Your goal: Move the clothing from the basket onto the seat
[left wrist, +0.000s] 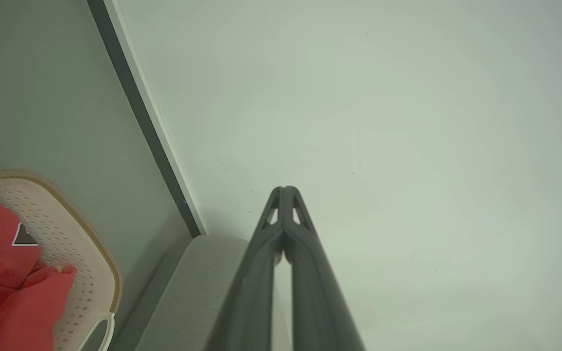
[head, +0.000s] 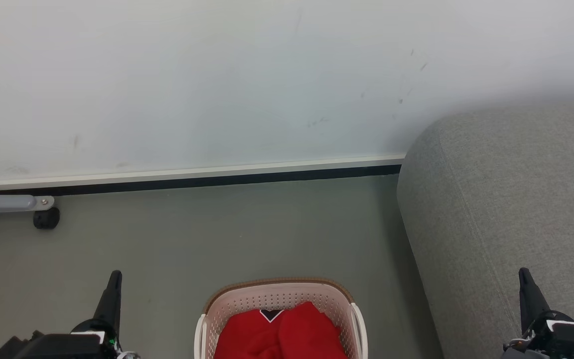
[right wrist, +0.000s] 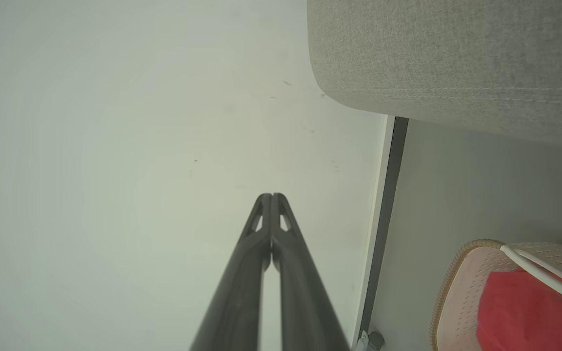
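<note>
Left claw [head: 115,277] sits low at the left over the floor [head: 227,234], fingers pressed together, pointing toward the wall [head: 247,75], gripping nothing. At bottom centre the basket [head: 278,284] stands on the floor with the red clothing [head: 287,336] heaped inside, dark V-neck collar up. The seat [head: 506,199] is to the right, near the basket but not touching. Right claw [head: 524,275] is at the lower right in front of the seat, fingers pressed together, empty, pointing the same way.

In the head view, we see the basket [head: 277,299] cut off by the bottom edge, its near part out of sight. The clothing [head: 287,334] inside it hides its floor. Right of the basket, the seat [head: 506,199] runs past the edge.
</note>
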Tool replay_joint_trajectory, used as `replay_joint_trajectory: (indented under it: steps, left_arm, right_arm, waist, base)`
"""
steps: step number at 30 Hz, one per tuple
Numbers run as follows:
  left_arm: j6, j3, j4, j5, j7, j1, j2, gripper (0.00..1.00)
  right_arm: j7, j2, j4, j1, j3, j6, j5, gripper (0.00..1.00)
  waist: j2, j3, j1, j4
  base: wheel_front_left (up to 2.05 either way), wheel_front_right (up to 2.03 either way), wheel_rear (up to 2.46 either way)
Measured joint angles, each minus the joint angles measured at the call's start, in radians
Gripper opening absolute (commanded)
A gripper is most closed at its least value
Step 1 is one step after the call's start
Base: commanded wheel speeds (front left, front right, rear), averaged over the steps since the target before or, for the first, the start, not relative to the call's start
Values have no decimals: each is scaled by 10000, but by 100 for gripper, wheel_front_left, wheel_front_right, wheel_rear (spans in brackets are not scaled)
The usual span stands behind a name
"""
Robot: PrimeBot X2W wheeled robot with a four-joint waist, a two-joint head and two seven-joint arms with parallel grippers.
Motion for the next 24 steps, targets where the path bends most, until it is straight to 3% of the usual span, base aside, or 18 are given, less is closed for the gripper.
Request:
replay_joint_trajectory:
  steps: [18,19,20,21,22,24]
  left_arm:
    - [0,0,0,0,0,0,0,0]
    - [0,0,0,0,0,0,0,100]
    - [6,-8,38,0,0,19,-4,100]
    - [10,-17,130,0,0,77,-17,0]
    - [10,-27,238,0,0,162,-42,100]
    - [12,-46,451,0,-2,369,-96,100]
  right_arm:
    - [0,0,0,0,0,0,0,0]
    - [0,0,0,0,0,0,2,100]
    - [0,6,42,12,6,-2,-4,100]
    - [-2,27,132,56,13,-15,-4,0]
    - [-2,59,244,131,21,-17,-4,100]
    - [-2,140,462,332,38,-35,-4,100]
  waist:
    - [0,0,0,0]
    - [0,0,0,0]
    - [0,0,0,0]
    - [0,0,0,0]
    - [0,0,0,0]
    - [0,0,0,0]
  base:
    - [0,0,0]
    - [0,0,0]
    - [0,0,0]
    - [0,0,0]
    - [0,0,0]
    - [0,0,0]
